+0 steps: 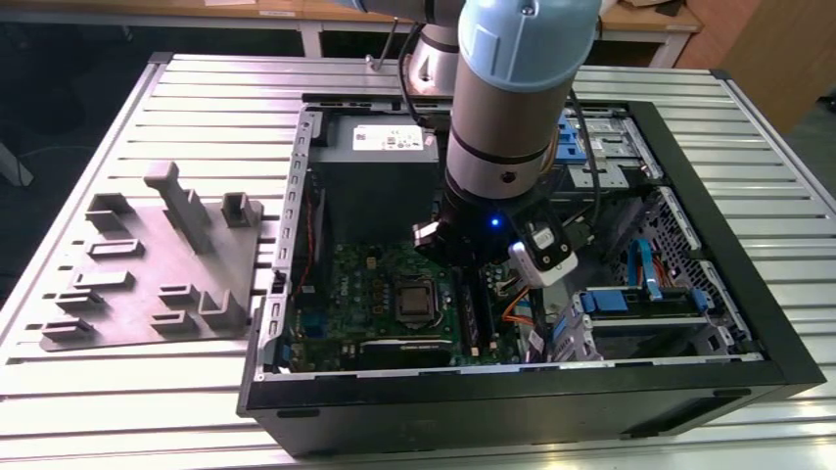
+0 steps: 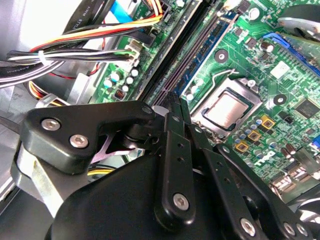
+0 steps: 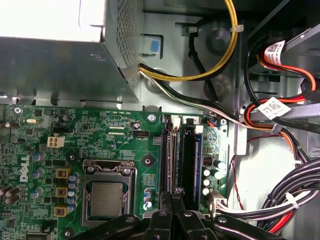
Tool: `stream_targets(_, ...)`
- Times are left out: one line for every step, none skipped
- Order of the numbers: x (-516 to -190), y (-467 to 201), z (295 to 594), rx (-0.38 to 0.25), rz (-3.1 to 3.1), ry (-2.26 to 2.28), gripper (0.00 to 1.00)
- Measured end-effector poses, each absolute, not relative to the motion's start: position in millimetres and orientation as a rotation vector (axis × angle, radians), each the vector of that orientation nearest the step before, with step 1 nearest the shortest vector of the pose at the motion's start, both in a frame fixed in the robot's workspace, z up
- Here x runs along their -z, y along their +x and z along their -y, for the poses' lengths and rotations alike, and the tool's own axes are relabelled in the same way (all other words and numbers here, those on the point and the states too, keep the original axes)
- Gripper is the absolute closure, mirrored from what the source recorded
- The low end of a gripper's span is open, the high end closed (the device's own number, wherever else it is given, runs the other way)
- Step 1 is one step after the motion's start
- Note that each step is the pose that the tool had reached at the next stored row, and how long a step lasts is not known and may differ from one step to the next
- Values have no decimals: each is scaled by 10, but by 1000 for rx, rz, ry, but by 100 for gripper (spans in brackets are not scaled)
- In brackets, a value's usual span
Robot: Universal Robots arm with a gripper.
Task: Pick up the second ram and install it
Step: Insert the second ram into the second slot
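Note:
My gripper (image 1: 475, 277) reaches down into the open computer case (image 1: 523, 397), over the memory slots beside the processor (image 1: 415, 300). In the first wrist view the second ram (image 3: 173, 155) stands on edge in a slot as a thin dark strip with a pale top edge. The gripper (image 3: 172, 201) is shut on the board's top edge. The second wrist view has the black fingers (image 2: 172, 150) pressed together at the gripper's tip (image 2: 176, 102), right at the slot rails. An empty black slot (image 3: 187, 165) and a blue one (image 3: 198, 160) lie alongside.
A metal power supply box (image 3: 60, 60) sits behind the green motherboard (image 3: 100, 135). Bundles of coloured cables (image 3: 280, 130) crowd the far side of the slots. Outside the case, a grey fixture plate (image 1: 157, 264) lies on the ribbed table at the exterior view's left.

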State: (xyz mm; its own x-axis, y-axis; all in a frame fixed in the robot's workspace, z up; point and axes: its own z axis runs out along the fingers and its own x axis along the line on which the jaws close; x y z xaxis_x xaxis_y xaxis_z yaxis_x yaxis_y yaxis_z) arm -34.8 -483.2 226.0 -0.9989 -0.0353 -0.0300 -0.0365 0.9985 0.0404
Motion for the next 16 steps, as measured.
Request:
stream_targets(-2260, -348, 4832, -64, -3111, -56, 89)
stream_targets(-2260, -348, 4833, -64, -3111, -56, 89)
stream_targets(-2260, -348, 4832, -64, -3111, -56, 89)
stream_targets(-2260, -348, 4832, -64, -3111, -56, 89)
stream_targets(-2261, -348, 4832, -64, -3111, -56, 89)
stream_targets(-2260, -348, 4832, -64, -3111, -54, 89)
stream_targets(-2260, -347, 4832, -64, -3111, -52, 89)
stream_targets(-2260, -345, 4833, -64, -3111, -50, 89)
stream_targets(-2260, -343, 4832, -64, -3111, -48, 89)
stream_targets(-2269, -342, 4832, -68, -3111, -46, 89)
stream_targets(-2278, -342, 4832, -70, -3111, -46, 89)
stream_targets(-2285, -342, 4832, -71, -3111, -46, 89)
stream_targets(-2286, -342, 4832, -72, -3111, -46, 89)
stream_targets(-2286, -342, 4832, -72, -3111, -46, 89)
stream_targets(-2286, -341, 4832, -72, -3111, -46, 89)
stream_targets(-2286, -338, 4832, -72, -3111, -43, 89)
